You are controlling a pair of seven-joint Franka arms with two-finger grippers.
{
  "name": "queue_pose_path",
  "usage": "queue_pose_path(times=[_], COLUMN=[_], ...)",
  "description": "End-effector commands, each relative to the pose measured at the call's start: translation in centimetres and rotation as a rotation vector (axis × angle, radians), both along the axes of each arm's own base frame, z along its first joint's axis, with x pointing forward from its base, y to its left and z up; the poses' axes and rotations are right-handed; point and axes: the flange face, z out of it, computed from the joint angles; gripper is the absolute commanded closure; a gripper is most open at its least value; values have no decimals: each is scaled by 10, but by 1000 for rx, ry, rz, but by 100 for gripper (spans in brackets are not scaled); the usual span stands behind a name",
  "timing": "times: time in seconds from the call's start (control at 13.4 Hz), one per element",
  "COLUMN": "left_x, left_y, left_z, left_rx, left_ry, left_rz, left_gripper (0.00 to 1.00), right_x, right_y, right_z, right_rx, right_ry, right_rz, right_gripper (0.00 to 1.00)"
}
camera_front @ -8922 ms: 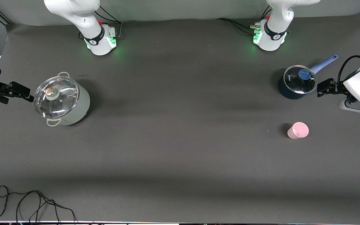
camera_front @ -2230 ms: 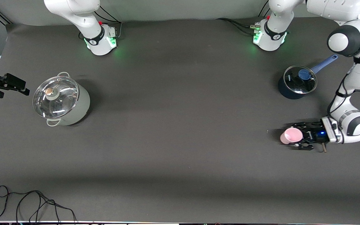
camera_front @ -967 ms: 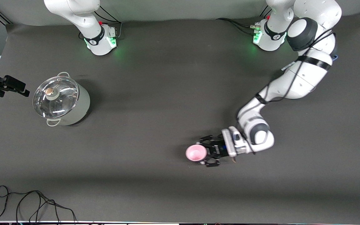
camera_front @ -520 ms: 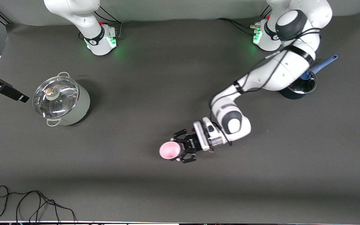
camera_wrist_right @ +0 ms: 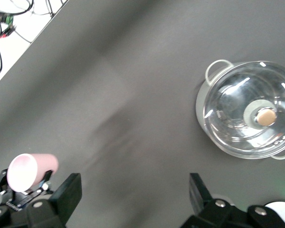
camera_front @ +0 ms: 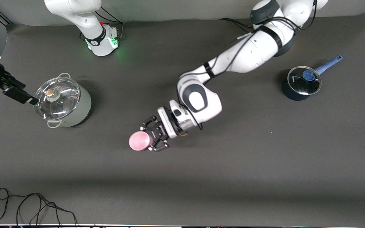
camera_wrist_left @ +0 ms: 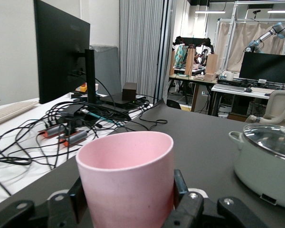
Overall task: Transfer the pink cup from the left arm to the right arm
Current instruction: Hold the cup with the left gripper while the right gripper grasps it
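The pink cup (camera_front: 139,141) is a small pale-pink tumbler held by its side in my left gripper (camera_front: 145,138), which is shut on it over the middle of the table. In the left wrist view the cup (camera_wrist_left: 126,176) fills the space between the two black fingers (camera_wrist_left: 180,186). My right gripper (camera_front: 23,96) is open and empty, over the table's right-arm end beside the large pot. In the right wrist view its fingers (camera_wrist_right: 68,192) stand wide apart, and the cup (camera_wrist_right: 31,171) shows farther off in the left gripper.
A large pale-green pot with a glass lid (camera_front: 62,101) stands toward the right arm's end; it shows in both wrist views (camera_wrist_right: 247,116) (camera_wrist_left: 270,166). A small dark-blue saucepan with lid (camera_front: 300,85) stands toward the left arm's end. A black cable (camera_front: 27,205) lies near the front edge.
My left gripper took the cup near the saucepan and has carried it to the table's middle, toward the right arm's end. My right gripper has shifted closer to the large pot.
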Motion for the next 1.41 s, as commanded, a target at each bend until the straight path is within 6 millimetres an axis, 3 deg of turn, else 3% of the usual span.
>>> queue_pose_path(times=[0.0,0.15,0.3,0.67,0.89,1.12,1.34], left_x=[-14,-25,-33,-40,-48,-47,-47], left_y=[-22,-33,-39,-41,-45,-44,-44], left_z=[24,43,52,74,83,83,83], left_rx=[-23,-43,-45,-46,-38,-36,-36], left_ry=[-4,6,27,13,18,16,16], left_rz=[35,34,42,51,62,62,62], left_gripper=[100,100,100,100,100,100,100], right_x=[16,17,25,59,64,64,70], right_y=[13,22,45,131,174,193,213], right_z=[6,13,13,15,3,-10,-42], right_rx=[6,8,7,-39,-48,-68,-91], right_ry=[-6,-19,-13,90,97,111,156], right_rz=[-3,7,-50,-57,-82,-59,-33], right_gripper=[0,0,0,0,0,0,0])
